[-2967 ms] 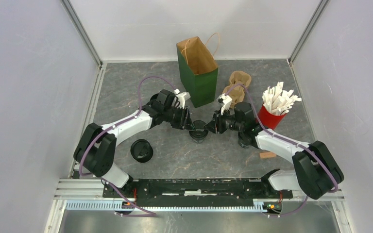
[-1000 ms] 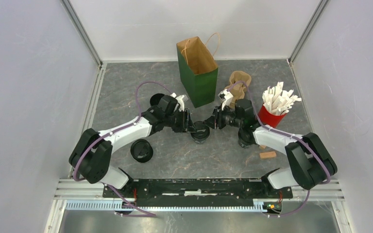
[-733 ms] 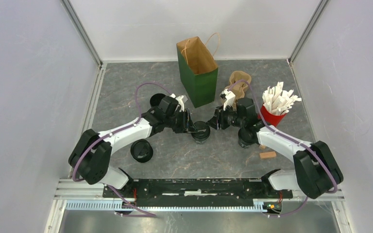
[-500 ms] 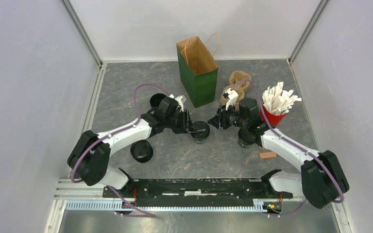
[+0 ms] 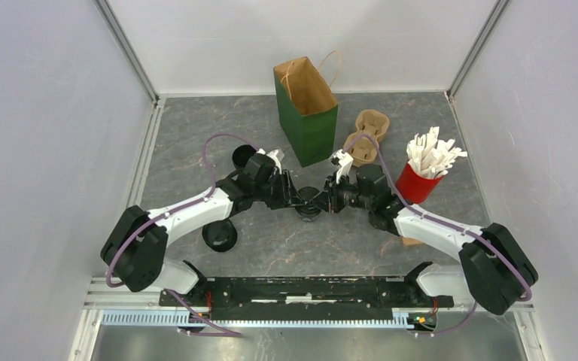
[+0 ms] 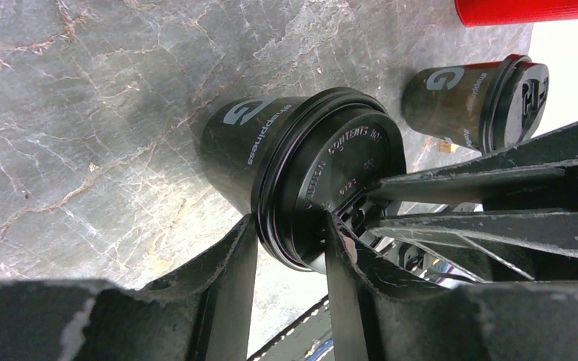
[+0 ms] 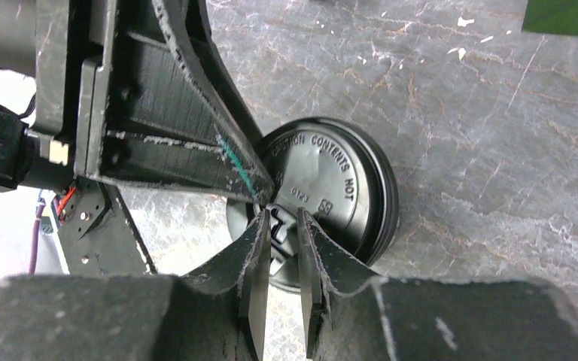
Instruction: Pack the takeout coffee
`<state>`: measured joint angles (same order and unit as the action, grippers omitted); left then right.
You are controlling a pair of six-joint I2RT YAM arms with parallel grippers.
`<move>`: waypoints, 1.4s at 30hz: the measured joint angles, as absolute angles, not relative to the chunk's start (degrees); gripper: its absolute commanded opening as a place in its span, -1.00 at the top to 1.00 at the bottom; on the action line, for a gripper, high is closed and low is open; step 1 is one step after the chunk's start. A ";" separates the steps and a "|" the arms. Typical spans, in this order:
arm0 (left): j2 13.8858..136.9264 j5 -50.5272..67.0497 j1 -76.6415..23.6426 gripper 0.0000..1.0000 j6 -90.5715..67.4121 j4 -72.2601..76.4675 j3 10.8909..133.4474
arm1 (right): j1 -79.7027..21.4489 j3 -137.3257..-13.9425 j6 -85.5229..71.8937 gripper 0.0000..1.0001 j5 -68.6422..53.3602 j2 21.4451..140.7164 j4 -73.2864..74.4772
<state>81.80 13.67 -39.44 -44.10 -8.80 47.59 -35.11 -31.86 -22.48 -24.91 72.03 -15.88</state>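
As far as you can see, nothing is packed: your left gripper (image 6: 286, 226) clamps the middle cup (image 6: 248, 135), your right gripper (image 7: 282, 218) narrowly pinches its lid (image 7: 331, 180), and the far bag (image 5: 306, 128) waits.

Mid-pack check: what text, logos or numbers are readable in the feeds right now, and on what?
"CAUTION CONTENTS HOT": raised letters on the lid of the nearer cup; the right wrist view shows only "CONTENTS HOT".
"G" logo plus a word that looks like "#happiness": on that cup's side and on the farther cup.
Small marks at the lid's centre: too small to read.
Green bag, red cup: no text visible.
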 measured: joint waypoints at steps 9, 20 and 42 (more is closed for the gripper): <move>78.83 10.83 -40.01 -0.13 -47.31 -5.98 44.23 | -35.27 -31.73 -19.59 0.51 -26.96 76.12 -21.43; 71.55 14.20 -32.25 -0.35 -41.06 -7.84 46.33 | -35.24 -31.68 -12.32 0.50 -31.35 77.23 -22.92; 84.93 32.16 -29.67 -0.07 -27.59 -5.37 50.30 | -35.24 -31.44 -7.09 0.50 -34.02 78.06 -24.49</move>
<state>84.93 32.16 -29.67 -27.59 -5.37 50.30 -35.24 -31.44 -7.09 -34.02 78.06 -24.49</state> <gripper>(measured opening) 0.566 0.251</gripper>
